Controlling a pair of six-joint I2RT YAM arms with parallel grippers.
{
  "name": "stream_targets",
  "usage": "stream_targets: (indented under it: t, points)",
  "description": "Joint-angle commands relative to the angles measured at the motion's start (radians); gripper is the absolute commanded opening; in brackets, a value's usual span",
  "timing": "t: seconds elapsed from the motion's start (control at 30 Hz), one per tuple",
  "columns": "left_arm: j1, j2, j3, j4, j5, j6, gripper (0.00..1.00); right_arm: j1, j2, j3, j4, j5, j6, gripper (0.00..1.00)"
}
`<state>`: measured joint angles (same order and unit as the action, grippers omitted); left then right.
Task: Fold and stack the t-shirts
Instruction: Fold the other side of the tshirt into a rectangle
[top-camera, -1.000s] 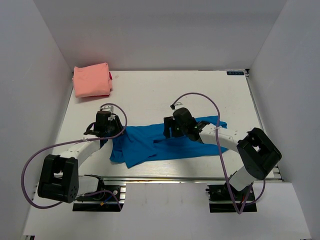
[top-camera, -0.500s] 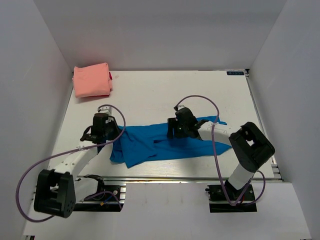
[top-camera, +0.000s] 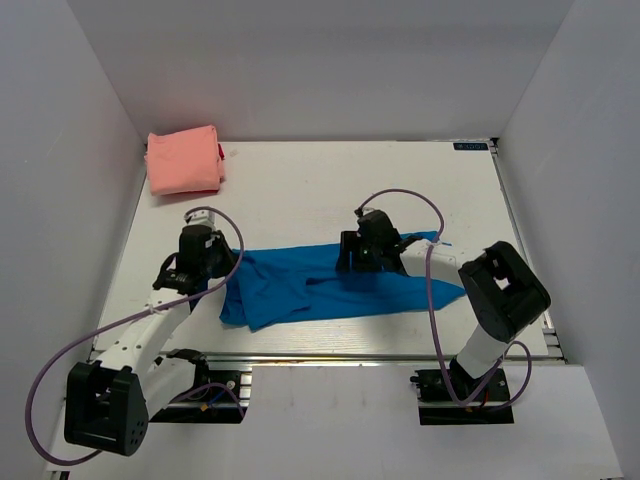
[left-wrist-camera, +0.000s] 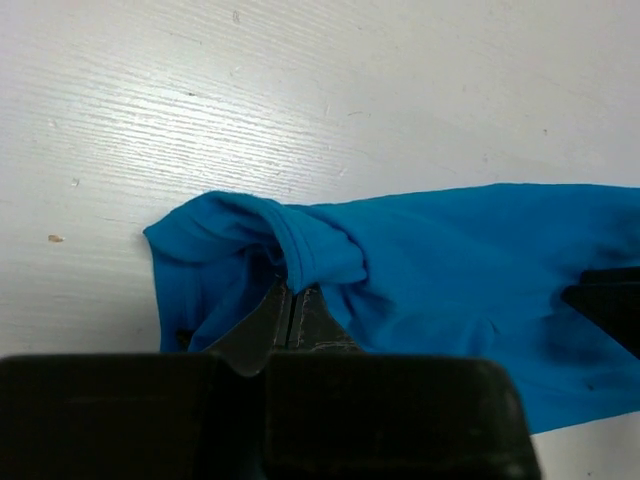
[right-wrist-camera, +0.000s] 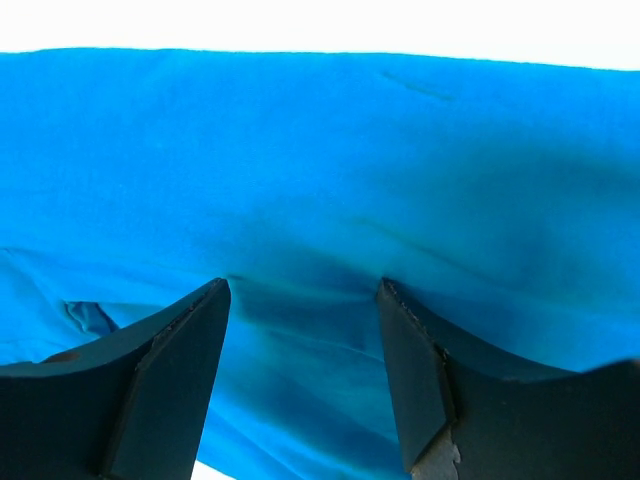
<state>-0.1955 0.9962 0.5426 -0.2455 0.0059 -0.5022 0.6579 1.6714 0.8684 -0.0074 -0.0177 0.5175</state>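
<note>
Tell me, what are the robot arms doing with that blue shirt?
They are working on the soft bright blue cloth t-shirt, which lies rumpled across the white table. The left hand is shut, pinching the shirt's left edge. The right hand is open, low over the cloth near its middle. The salmon-pink cloth t-shirt sits folded in the far left corner.

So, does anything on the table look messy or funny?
Yes, the blue t-shirt is messy. It lies in a long crumpled strip across the table, and its left end is bunched up where the left jaws pinch it. The pink t-shirt sits neatly folded in the far left corner.
</note>
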Motion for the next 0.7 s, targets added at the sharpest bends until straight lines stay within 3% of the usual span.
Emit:
stream_targets:
  t: [0.0, 0.17, 0.27, 0.67]
  points:
    - [0.007, 0.004, 0.086, 0.052, 0.019, -0.006, 0.00, -0.020, 0.030, -0.017, -0.006, -0.021, -0.001, 0.67]
    - [0.007, 0.151, 0.154, -0.035, 0.009, -0.006, 0.00, -0.027, 0.036, -0.017, -0.006, -0.039, -0.002, 0.67]
    - [0.007, 0.151, 0.085, -0.035, 0.009, -0.016, 0.00, -0.027, 0.057, -0.016, -0.003, -0.047, -0.002, 0.67]
    - [0.007, -0.071, -0.110, -0.149, -0.066, -0.124, 0.00, -0.046, 0.063, -0.006, -0.014, -0.070, 0.001, 0.67]
